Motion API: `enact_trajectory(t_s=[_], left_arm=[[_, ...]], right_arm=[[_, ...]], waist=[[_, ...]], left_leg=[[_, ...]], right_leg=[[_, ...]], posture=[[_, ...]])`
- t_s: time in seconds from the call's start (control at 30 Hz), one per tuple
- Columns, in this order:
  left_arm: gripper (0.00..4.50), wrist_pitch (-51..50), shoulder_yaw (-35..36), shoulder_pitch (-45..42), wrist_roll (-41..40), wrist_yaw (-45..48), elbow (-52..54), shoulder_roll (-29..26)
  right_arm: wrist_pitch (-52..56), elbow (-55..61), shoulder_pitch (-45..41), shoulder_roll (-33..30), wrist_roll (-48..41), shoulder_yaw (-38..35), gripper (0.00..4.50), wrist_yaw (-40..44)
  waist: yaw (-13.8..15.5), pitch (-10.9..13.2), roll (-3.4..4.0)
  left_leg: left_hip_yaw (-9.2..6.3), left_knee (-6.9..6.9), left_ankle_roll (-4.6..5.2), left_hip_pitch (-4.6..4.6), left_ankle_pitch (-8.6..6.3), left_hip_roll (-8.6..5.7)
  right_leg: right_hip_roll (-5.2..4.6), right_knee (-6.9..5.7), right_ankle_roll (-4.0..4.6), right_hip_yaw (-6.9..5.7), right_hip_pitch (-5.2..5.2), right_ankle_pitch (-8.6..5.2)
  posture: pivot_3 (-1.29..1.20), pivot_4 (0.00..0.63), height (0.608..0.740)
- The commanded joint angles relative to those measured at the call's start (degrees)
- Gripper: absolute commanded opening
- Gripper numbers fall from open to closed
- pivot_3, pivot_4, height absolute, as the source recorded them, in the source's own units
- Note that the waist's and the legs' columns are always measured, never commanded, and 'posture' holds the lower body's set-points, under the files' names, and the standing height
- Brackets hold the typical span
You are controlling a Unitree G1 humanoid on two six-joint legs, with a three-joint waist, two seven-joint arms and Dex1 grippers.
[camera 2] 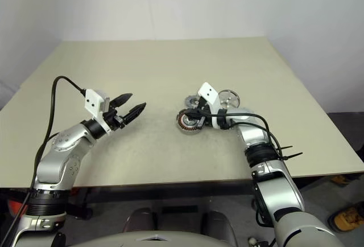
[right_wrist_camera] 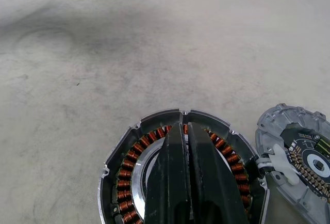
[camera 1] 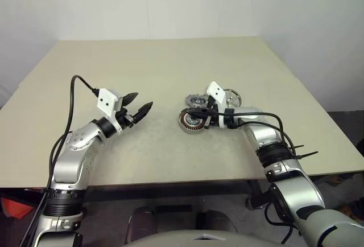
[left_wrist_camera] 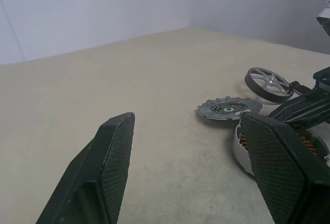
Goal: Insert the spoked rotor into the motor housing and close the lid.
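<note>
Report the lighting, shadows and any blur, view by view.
Left eye view: even, soft light on the table, no glare. Left wrist view: the left gripper's near fingers look soft, the spoked rotor sharper. Right wrist view: a broad, faint shadow lies on the table beyond the motor housing, whose copper windings are crisp under the shut right gripper.
</note>
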State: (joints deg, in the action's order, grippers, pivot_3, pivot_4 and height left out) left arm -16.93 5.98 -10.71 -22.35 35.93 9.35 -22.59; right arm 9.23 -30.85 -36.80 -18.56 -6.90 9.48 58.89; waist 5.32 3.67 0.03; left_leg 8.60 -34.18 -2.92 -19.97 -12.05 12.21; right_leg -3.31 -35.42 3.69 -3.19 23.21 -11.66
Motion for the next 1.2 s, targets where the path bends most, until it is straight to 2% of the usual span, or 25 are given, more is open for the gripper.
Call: enact_trajectory(t_s=[0.03, 0.33, 0.7, 0.93, 1.07, 1.2], left_arm=[[3.46, 0.68, 0.81, -0.25, -0.16, -0.29, 1.75, -0.62], [3.46, 0.73, 0.66, -0.63, -0.08, -0.29, 1.52, -0.58], [3.46, 0.96, -0.03, 0.00, 0.15, -0.38, 1.71, -0.03], [3.46, 0.69, 0.45, -0.08, -0.10, -0.76, 1.65, 0.03], [3.46, -1.72, 0.79, 0.02, -1.86, -0.71, 2.20, -0.11], [3.46, -3.60, 0.50, 0.24, -3.54, 0.35, 2.94, -0.15]], right_arm=[[-1.04, 1.19, -1.25, -0.15, -0.34, -0.59, 0.04, 0.03], [-2.85, -6.92, -0.71, 1.39, 3.51, 1.26, 0.04, -3.66], [-2.55, -2.61, -3.02, 1.10, 0.66, -1.43, 0.04, -1.90], [-0.59, -5.15, -6.90, 0.96, -1.21, -7.40, 0.04, -9.35], [1.77, -9.62, -9.18, -2.04, -0.35, -10.29, 0.04, -13.81], [2.52, -12.39, -9.83, -5.88, 0.26, -10.58, 0.04, -12.72]], waist=[[0.00, 0.00, 0.00], [-0.03, -0.01, 0.00], [-0.04, -0.01, 0.00], [-0.04, -0.01, 0.00], [0.12, -0.01, 0.00], [0.13, -0.01, 0.00]], left_leg=[[0.00, 0.00, 0.00, 0.00, 0.00, 0.00], [0.01, 0.00, -0.01, 0.00, 0.00, 0.00], [0.01, 0.00, -0.02, 0.05, 0.01, 0.01], [0.00, 0.00, -0.02, 0.02, 0.01, 0.00], [0.00, 0.00, -0.04, 0.06, 0.02, -0.01], [-0.01, -0.01, -0.06, 0.03, 0.03, -0.09]], right_leg=[[0.00, 0.00, 0.00, 0.00, 0.00, 0.00], [0.00, -0.01, 0.00, 0.00, 0.00, 0.00], [0.00, -0.03, 0.00, 0.00, -0.05, 0.00], [0.00, -0.04, 0.01, 0.00, 0.05, 0.01], [0.00, -0.05, 0.01, 0.00, 0.04, 0.01], [-0.04, -0.01, 0.02, 0.01, 0.05, 0.01]], posture=[[0.00, 0.000, 0.740], [0.00, 0.000, 0.740], [0.00, 0.000, 0.740], [0.00, 0.000, 0.740], [0.00, 0.000, 0.740], [0.00, 0.000, 0.740]])
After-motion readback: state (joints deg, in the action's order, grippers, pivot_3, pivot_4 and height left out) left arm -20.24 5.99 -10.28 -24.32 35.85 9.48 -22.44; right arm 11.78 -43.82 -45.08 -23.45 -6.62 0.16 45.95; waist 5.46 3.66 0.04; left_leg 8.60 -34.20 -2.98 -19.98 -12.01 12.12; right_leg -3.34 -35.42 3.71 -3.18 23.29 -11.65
